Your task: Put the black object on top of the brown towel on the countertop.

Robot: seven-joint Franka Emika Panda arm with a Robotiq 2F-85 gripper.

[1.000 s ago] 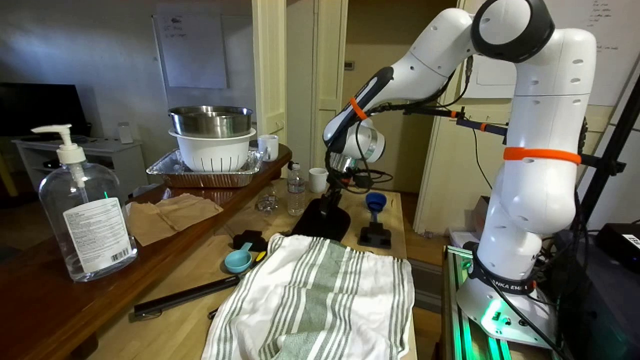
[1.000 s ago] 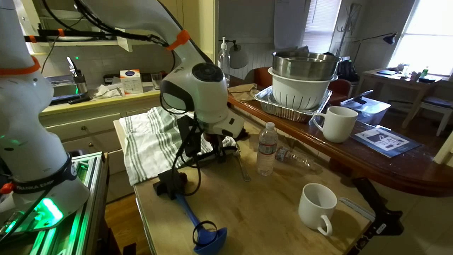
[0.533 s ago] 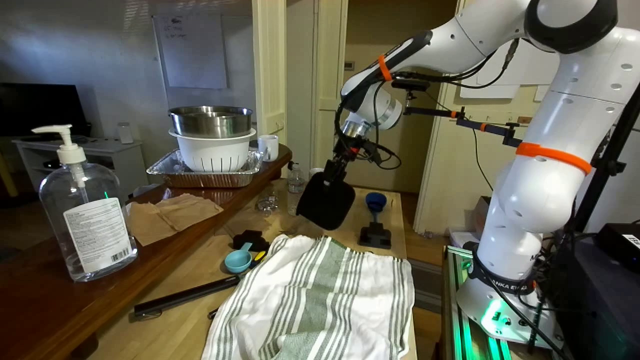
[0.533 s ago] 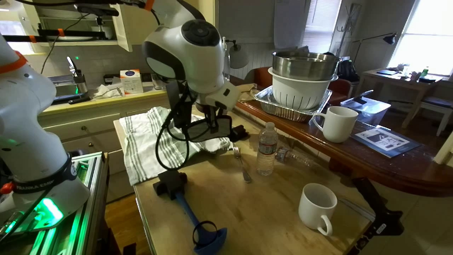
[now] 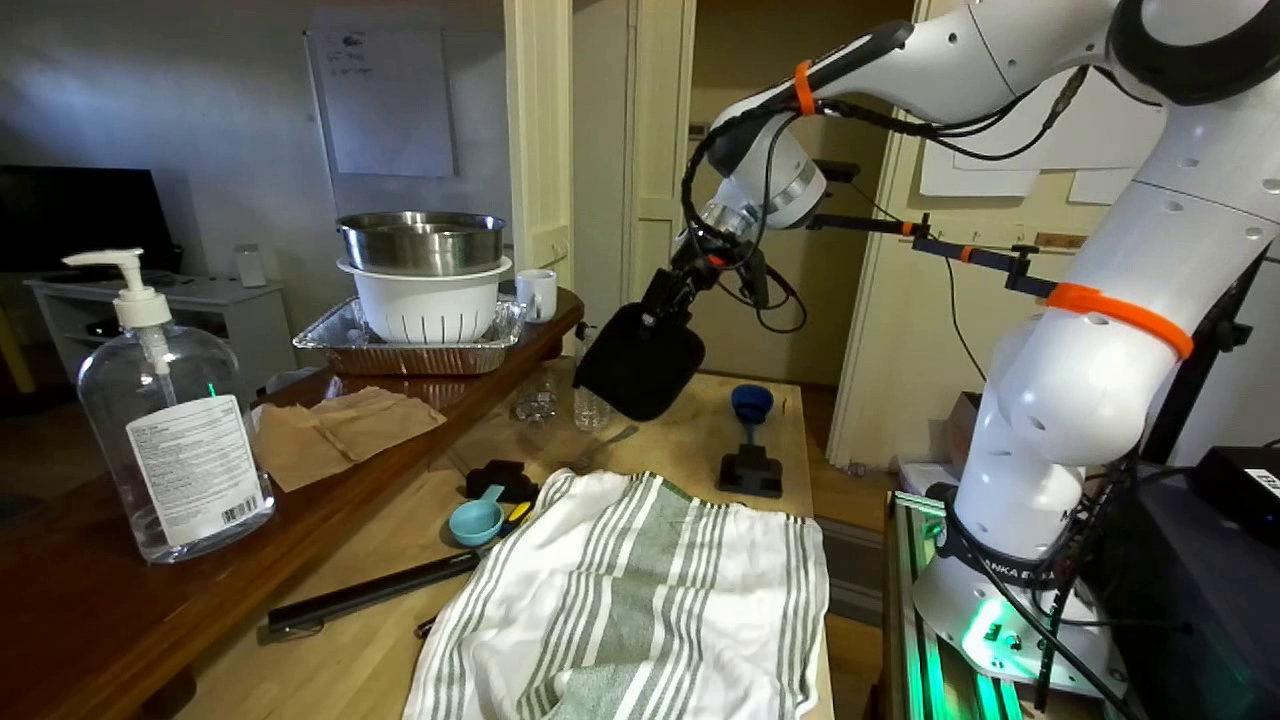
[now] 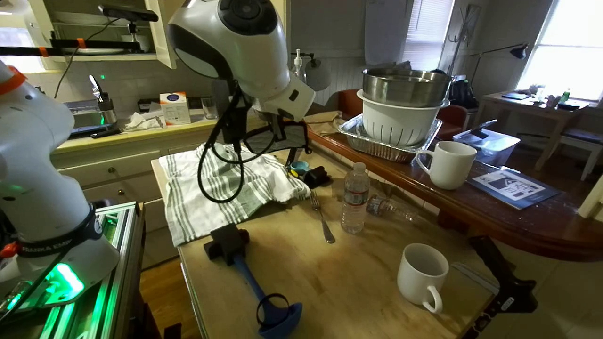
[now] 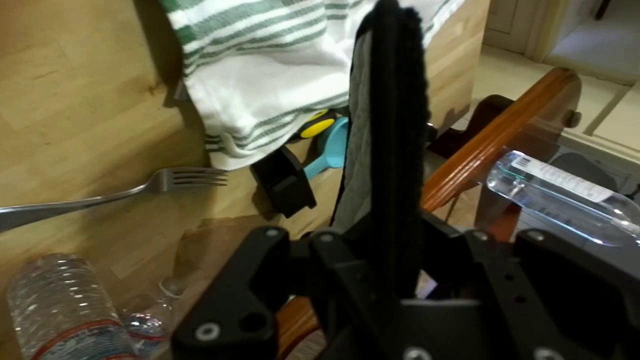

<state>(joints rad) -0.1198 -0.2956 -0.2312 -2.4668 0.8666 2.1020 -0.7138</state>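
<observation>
Black square pad [image 5: 643, 362] held up in the air by the gripper [image 5: 652, 314]: fingers clamped down, pinching it near one edge, pad hanging tilted above the light wood table [image 6: 348, 282] and apart from it. In the wrist view it shows nearly edge-on, one face grey and quilted. Brown towel [image 5: 345, 430], creased, lies on the raised countertop [image 5: 80, 620], well apart from the pad. Same countertop: clear pump bottle [image 5: 180, 450] near the brown towel; foil tray [image 5: 420, 361] with white colander [image 5: 430, 308] in it and steel bowl [image 5: 422, 252] on top; white mug [image 6: 451, 165] just beside the tray. Down on the table, both exterior views: rumpled striped towel [image 5: 625, 590], white with grey-green. Turquoise measuring cup [image 5: 476, 523] just beside it, long black stick [image 5: 375, 593] with one end at its edge. Fork [image 6: 323, 221], tines just beside the striped towel, near an upright water bottle [image 6: 355, 200]; second bottle [image 6: 391, 208] on its side next to that. Another mug [image 6: 419, 282] stands upright, handle showing in an exterior view; blue ladle [image 6: 283, 322] lies well apart from it.
</observation>
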